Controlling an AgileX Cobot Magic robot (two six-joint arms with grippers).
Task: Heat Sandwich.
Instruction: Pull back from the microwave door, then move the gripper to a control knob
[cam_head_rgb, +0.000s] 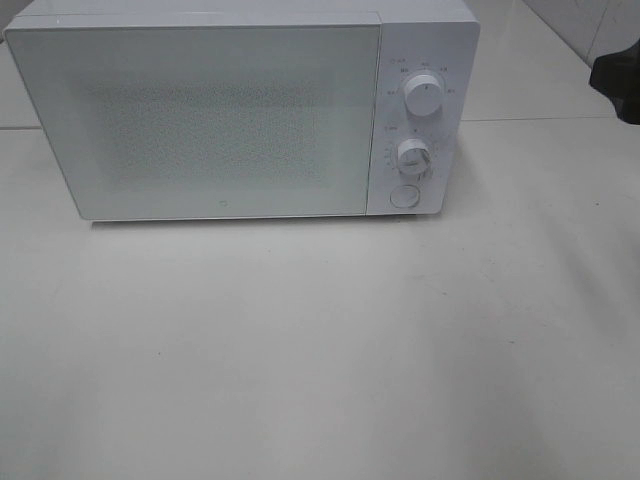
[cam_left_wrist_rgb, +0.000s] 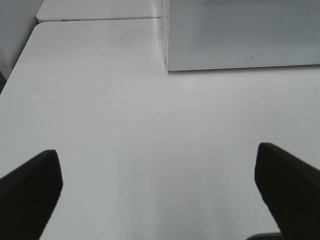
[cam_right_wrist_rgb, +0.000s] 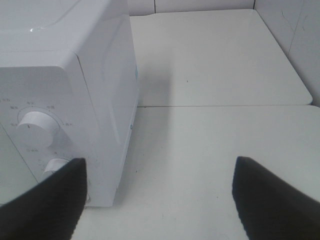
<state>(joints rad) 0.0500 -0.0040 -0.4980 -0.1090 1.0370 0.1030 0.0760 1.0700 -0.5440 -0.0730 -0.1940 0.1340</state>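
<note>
The sandwich shows in none of the views. A white microwave (cam_head_rgb: 200, 110) stands at the back of the table with its door shut. On its right panel are two knobs (cam_head_rgb: 425, 97) (cam_head_rgb: 413, 157) and a round button (cam_head_rgb: 404, 196). My left gripper (cam_left_wrist_rgb: 156, 152) is open over bare table, short of the microwave's (cam_left_wrist_rgb: 245, 35) front left corner, with nothing between its fingers. My right gripper (cam_right_wrist_rgb: 160, 162) is open too and holds nothing. It hangs well off to the right of the microwave. A dark part of the right arm (cam_head_rgb: 615, 75) shows at the far right edge.
The white table (cam_head_rgb: 320, 350) spreads in front of the microwave. A seam (cam_right_wrist_rgb: 225, 105) joins it to another table behind. A wall rises at the far right (cam_right_wrist_rgb: 300, 45).
</note>
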